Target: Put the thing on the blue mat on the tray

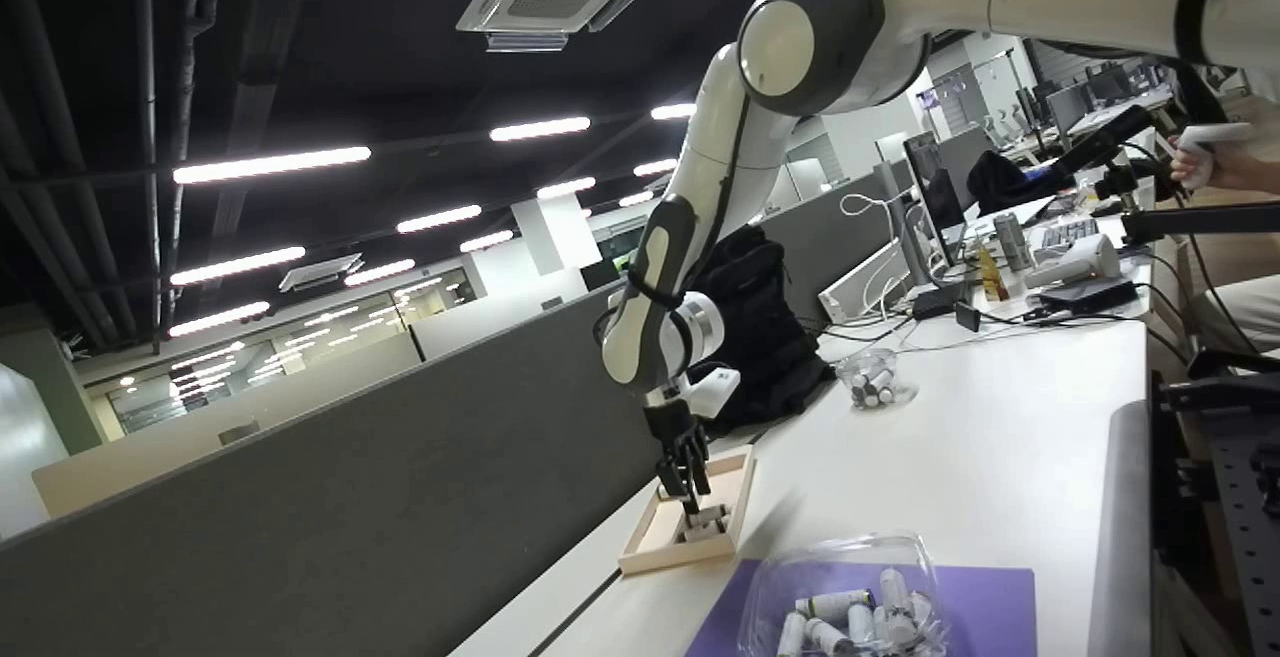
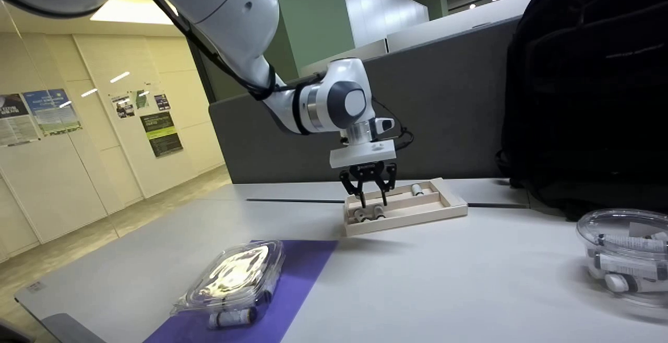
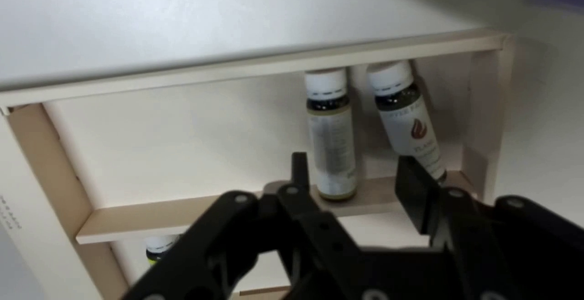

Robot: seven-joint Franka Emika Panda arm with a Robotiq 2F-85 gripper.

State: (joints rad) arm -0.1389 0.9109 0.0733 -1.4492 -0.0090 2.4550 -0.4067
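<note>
The light wooden tray (image 1: 735, 512) stands near the partition; it also shows in an exterior view (image 2: 412, 220) and the wrist view (image 3: 205, 74). Two white-capped bottles lie in one compartment, a straight one (image 3: 332, 149) and a slanted one (image 3: 408, 117). A third bottle (image 2: 417, 190) lies in another compartment. My gripper (image 2: 374, 205) is open over the tray. In the wrist view its fingers (image 3: 355, 172) appear on either side of the straight bottle's lower end, with gaps. The violet-blue mat (image 2: 310, 270) bears a clear plastic box (image 2: 235, 280) of several bottles.
A clear round tub (image 2: 626, 259) of bottles stands on the table. A black backpack (image 1: 755, 327) leans by the grey partition (image 1: 420, 497) behind the tray. A monitor (image 1: 930, 187) and cables are at the table's far end.
</note>
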